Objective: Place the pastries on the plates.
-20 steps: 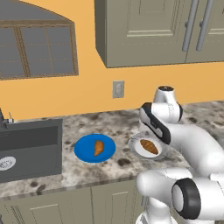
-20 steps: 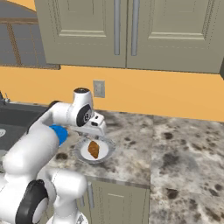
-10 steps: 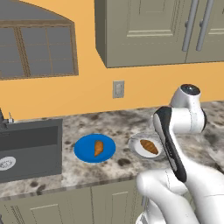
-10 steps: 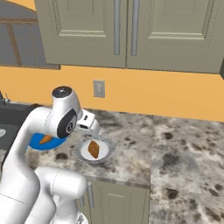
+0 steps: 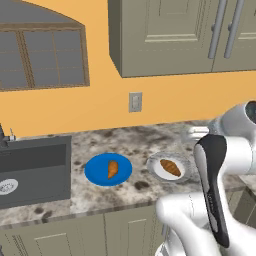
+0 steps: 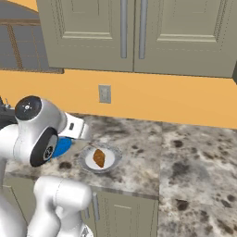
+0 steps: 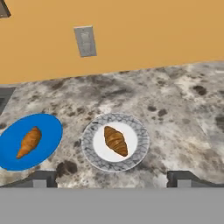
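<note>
On the flat blue plate (image 5: 96,170) (image 7: 49,130) lies one golden-brown pastry (image 5: 113,169) (image 7: 29,141). To its right the white plate with the grey patterned rim (image 5: 152,167) (image 7: 89,145) (image 6: 85,160) carries the other pastry (image 5: 170,167) (image 7: 116,141) (image 6: 98,158). My gripper (image 7: 111,179) hangs above and in front of both plates, open, its fingertips (image 7: 42,179) far apart with nothing between them. In the right base view the hand (image 6: 75,127) hovers over the counter left of the white plate, and the arm covers most of the blue plate (image 6: 64,145).
A dark sink (image 5: 31,169) is set into the speckled stone counter (image 5: 132,145) left of the blue plate, with a small white disc (image 5: 6,186) in it. A wall outlet (image 5: 135,101) sits on the orange backsplash. Wall cabinets (image 6: 139,32) hang overhead.
The arm has lifted and drawn back from over the white plate toward the base. Both pastries lie on their plates as before.
</note>
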